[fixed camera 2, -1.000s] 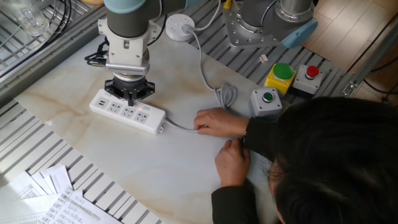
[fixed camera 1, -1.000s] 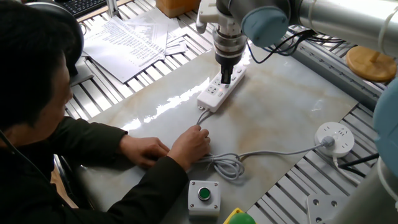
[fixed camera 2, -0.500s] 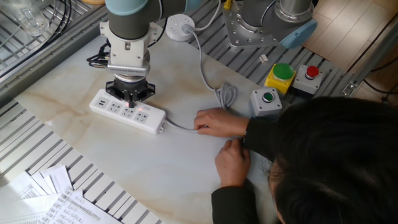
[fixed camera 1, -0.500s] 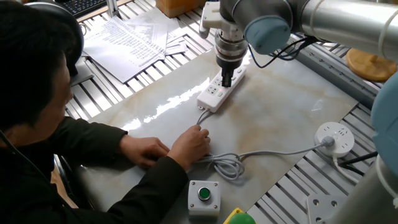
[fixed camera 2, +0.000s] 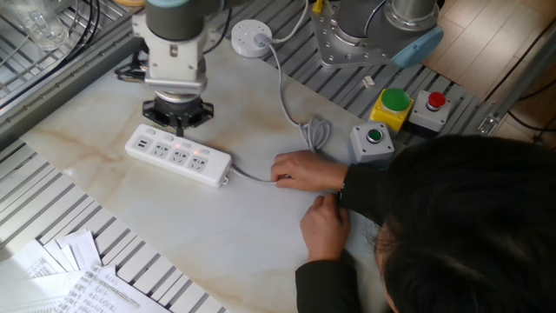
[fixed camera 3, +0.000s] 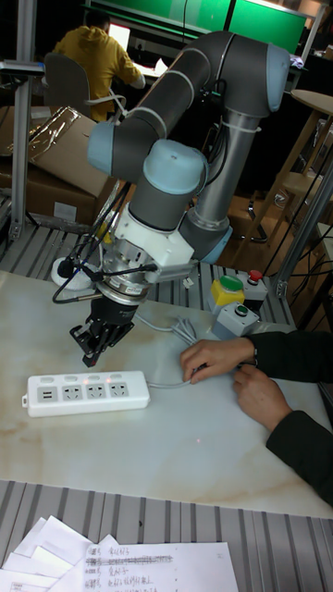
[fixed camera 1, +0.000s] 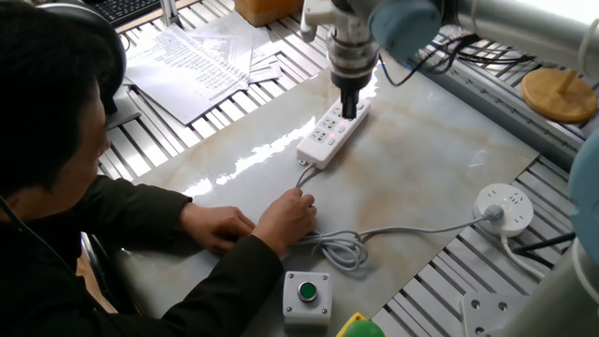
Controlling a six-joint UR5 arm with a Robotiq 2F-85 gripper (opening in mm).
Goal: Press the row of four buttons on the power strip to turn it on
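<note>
The white power strip [fixed camera 1: 329, 134] [fixed camera 2: 178, 157] [fixed camera 3: 88, 394] lies flat on the marble tabletop. The four buttons [fixed camera 2: 178, 144] [fixed camera 3: 90, 379] run along its long edge on the robot's side, and small red lights glow at some of them. My gripper [fixed camera 1: 349, 109] [fixed camera 2: 176, 119] [fixed camera 3: 93, 355] hangs just above that button edge, fingers pointing down, apart from the strip. The fingertips do not touch it. A person's hand [fixed camera 1: 292, 213] [fixed camera 2: 302, 170] [fixed camera 3: 211, 357] rests on the strip's grey cable [fixed camera 1: 337, 245].
A round white socket puck [fixed camera 1: 504, 208] [fixed camera 2: 252, 36] sits at the table's edge. A grey box with a green button [fixed camera 1: 307, 295] [fixed camera 2: 373, 139] [fixed camera 3: 239, 317] stands near the person. A yellow button box [fixed camera 2: 393, 103] and papers [fixed camera 1: 206, 56] lie further off.
My gripper has risen off the strip's buttons and drifted slightly toward the strip's far end. The strip and the person's hands have stayed put.
</note>
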